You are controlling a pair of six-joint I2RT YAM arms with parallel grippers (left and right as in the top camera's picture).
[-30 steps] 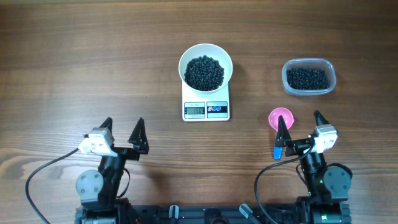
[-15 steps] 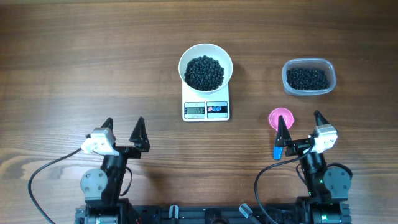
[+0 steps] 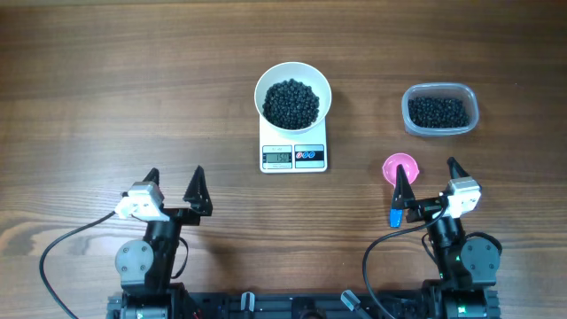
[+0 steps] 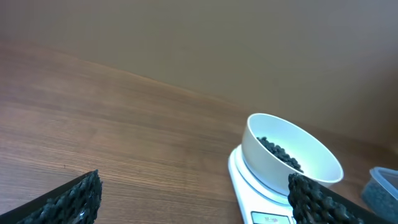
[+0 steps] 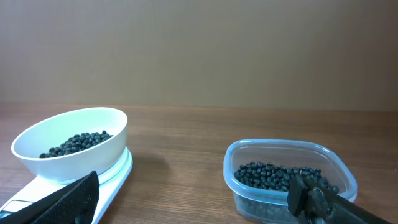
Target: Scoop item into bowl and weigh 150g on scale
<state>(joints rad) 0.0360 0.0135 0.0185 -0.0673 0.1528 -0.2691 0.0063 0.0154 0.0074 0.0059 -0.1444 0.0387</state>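
left hand and right hand stand open at the bottom of the frame; bowl of beans sits on the scale at upper centre.

Scale display: digits too small to read from overhead. Left wrist view: scale front cut off by the lower edge, clear tub by the right edge. Pink scoop partly covered by a right end effector finger.
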